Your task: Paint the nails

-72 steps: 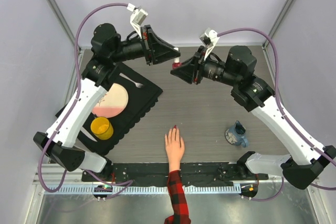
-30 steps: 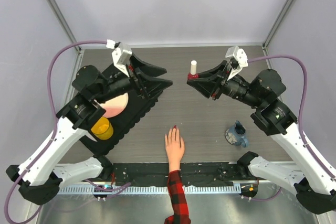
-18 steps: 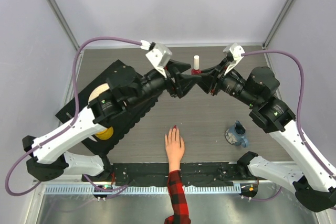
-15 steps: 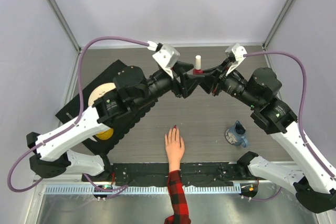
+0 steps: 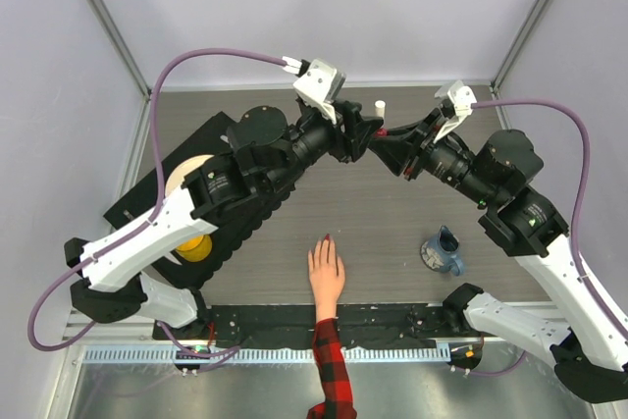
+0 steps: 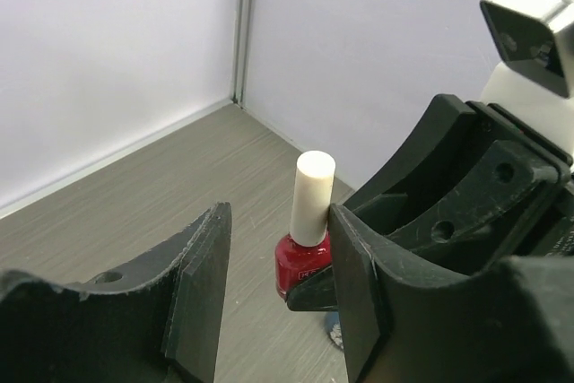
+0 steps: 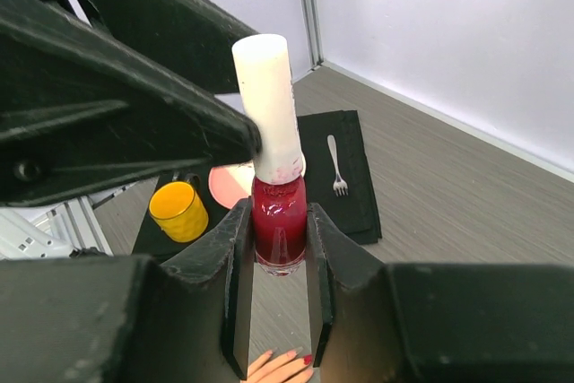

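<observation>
The right gripper (image 7: 278,226) is clamped on the glass body of the red polish bottle (image 6: 301,265) above the far side of the table (image 5: 392,228). The left gripper (image 6: 280,253) has its jaws partly open around the white cap (image 6: 314,190), one finger against it. The nails (image 5: 326,238) rest with the hand (image 5: 326,272) at the middle of the table's near edge.

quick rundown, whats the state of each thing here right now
polish bottle, upright, white cap on, clamped at its red body
right pincer, shut on polish bottle
left pincer, open, fingers either side of the cap
hand, flat, palm down on the table
nails, one shows red, rest too small to tell
yellow cup, upright on the black mat
</observation>
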Robot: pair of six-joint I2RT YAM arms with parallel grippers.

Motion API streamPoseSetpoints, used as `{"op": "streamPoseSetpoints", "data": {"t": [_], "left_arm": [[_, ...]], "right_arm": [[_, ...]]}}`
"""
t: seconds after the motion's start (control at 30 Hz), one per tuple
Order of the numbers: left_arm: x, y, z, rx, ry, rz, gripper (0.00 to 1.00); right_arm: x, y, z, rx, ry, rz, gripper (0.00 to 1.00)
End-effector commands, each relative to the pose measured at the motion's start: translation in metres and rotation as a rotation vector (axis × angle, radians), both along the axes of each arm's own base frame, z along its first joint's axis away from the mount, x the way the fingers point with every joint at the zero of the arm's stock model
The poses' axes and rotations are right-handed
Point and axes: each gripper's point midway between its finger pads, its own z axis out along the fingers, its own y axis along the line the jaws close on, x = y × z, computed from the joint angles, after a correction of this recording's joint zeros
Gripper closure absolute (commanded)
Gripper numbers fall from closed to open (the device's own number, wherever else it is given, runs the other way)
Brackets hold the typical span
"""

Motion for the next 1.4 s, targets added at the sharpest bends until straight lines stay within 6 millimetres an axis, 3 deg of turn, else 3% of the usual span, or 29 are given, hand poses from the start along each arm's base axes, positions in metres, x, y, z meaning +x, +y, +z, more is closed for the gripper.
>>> {"op": "streamPoseSetpoints", "data": {"t": [0.0, 0.13, 0.2, 0.27, 0.3, 0.37, 0.4, 0.43, 0.5, 0.53, 0.6, 0.63, 0.67, 0.7, 0.73, 0.83, 0.93, 0.97, 1.03, 1.07, 1.23, 1.37], "left_arm": [[0.001, -0.003, 0.008, -0.025, 0.009, 0.005, 0.5], [-0.002, -0.013, 0.008, -0.034, -0.007, -0.038, 0.48], [-0.001, -0.017, 0.006, -0.013, -0.009, -0.045, 0.53], [-0.002, -0.019, 0.004, -0.005, -0.015, -0.054, 0.62], [-0.006, -0.02, 0.005, -0.001, -0.028, -0.082, 0.75], [-0.014, -0.023, 0.0, 0.009, -0.041, -0.144, 0.86], [-0.03, -0.023, 0.005, -0.001, -0.058, -0.242, 0.94], [-0.032, -0.024, -0.004, 0.004, -0.059, -0.292, 0.98], [-0.043, -0.013, -0.001, -0.033, -0.057, -0.411, 1.0], [-0.072, -0.017, -0.009, -0.027, -0.059, -0.615, 1.0], [-0.1, -0.008, -0.018, -0.009, -0.048, -0.842, 1.0], [-0.124, -0.001, -0.027, 0.019, -0.022, -0.986, 1.0], [-0.131, 0.003, -0.032, 0.035, -0.013, -1.028, 1.0], [-0.14, 0.007, -0.037, 0.047, -0.01, -1.078, 1.0], [-0.156, 0.016, -0.041, 0.053, -0.012, -1.171, 1.0], [-0.167, 0.026, -0.04, 0.047, -0.035, -1.209, 1.0], [-0.157, 0.025, -0.035, 0.043, -0.031, -1.108, 0.81], [-0.149, 0.025, -0.03, 0.04, -0.055, -1.044, 0.67], [-0.142, 0.029, -0.023, 0.04, -0.061, -0.972, 0.52], [-0.14, 0.034, -0.017, 0.035, -0.087, -0.927, 0.45], [-0.102, 0.051, 0.006, -0.021, -0.125, -0.614, 0.38], [-0.073, 0.064, 0.026, -0.142, -0.103, -0.415, 0.37]], "right_arm": [[-0.006, -0.004, 0.031, 0.038, -0.067, 0.004, 0.99], [-0.007, -0.001, 0.03, 0.032, -0.071, 0.023, 0.99], [-0.009, -0.001, 0.032, 0.037, -0.078, 0.031, 0.99], [-0.015, 0.001, 0.035, 0.04, -0.09, 0.056, 0.99], [-0.017, 0.001, 0.036, 0.042, -0.095, 0.068, 0.99], [-0.026, 0.006, 0.037, 0.043, -0.111, 0.126, 0.99], [-0.032, 0.008, 0.037, 0.044, -0.122, 0.155, 0.99], [-0.043, 0.014, 0.034, 0.038, -0.128, 0.227, 0.99], [-0.06, 0.019, 0.038, 0.043, -0.155, 0.316, 0.99], [-0.069, 0.023, 0.037, 0.044, -0.156, 0.376, 0.99], [-0.104, 0.028, 0.044, 0.075, -0.181, 0.562, 0.99], [-0.112, 0.03, 0.044, 0.089, -0.177, 0.614, 0.99], [-0.129, 0.03, 0.054, 0.104, -0.233, 0.707, 0.99], [-0.138, 0.031, 0.056, 0.137, -0.181, 0.763, 0.99], [-0.142, 0.032, 0.061, 0.157, -0.217, 0.802, 0.99], [-0.15, 0.033, 0.062, 0.182, -0.185, 0.867, 0.99], [-0.138, 0.035, 0.058, 0.15, -0.173, 0.803, 0.99], [-0.135, 0.035, 0.056, 0.142, -0.17, 0.783, 0.99], [-0.124, 0.034, 0.059, 0.122, -0.199, 0.705, 0.99], [-0.114, 0.036, 0.045, 0.088, -0.133, 0.669, 0.99], [-0.072, 0.03, 0.026, 0.001, -0.064, 0.432, 0.99], [-0.049, 0.024, 0.023, -0.018, -0.05, 0.306, 0.99]]}}
